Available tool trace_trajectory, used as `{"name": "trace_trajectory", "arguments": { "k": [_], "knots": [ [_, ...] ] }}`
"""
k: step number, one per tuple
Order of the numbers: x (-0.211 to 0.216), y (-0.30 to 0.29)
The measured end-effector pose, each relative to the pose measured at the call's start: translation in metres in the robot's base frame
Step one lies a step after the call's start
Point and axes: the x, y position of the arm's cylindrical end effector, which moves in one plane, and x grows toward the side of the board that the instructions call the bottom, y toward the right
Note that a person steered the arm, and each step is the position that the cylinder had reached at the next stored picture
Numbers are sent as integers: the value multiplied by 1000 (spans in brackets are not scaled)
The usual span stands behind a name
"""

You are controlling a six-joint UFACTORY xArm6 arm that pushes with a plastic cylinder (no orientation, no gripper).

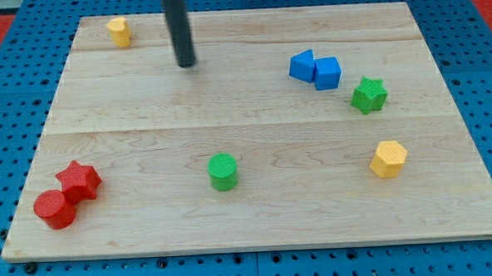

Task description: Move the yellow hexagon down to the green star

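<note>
Yellow hexagon [389, 158] sits flat below green star [368, 94], apart; my tip [186, 64] touches nothing.

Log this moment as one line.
tip: upper left, touching no block | yellow hexagon: lower right, right of tip | green star: right side, beside two blue blocks | push: not started

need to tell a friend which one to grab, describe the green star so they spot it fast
Start at the wooden board's right edge. Beside the two blue blocks sits the green star, above the yellow hexagon. It is spiky; the other green block is a round cylinder.
</note>
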Motion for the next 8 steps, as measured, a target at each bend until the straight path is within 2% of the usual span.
{"name": "trace_trajectory", "arguments": {
  "k": [2,3,4,6,7,8],
  "knots": [
    [100,110],
    [128,113],
    [133,116],
    [211,163],
    [245,221],
    [249,293]
  ]
}}
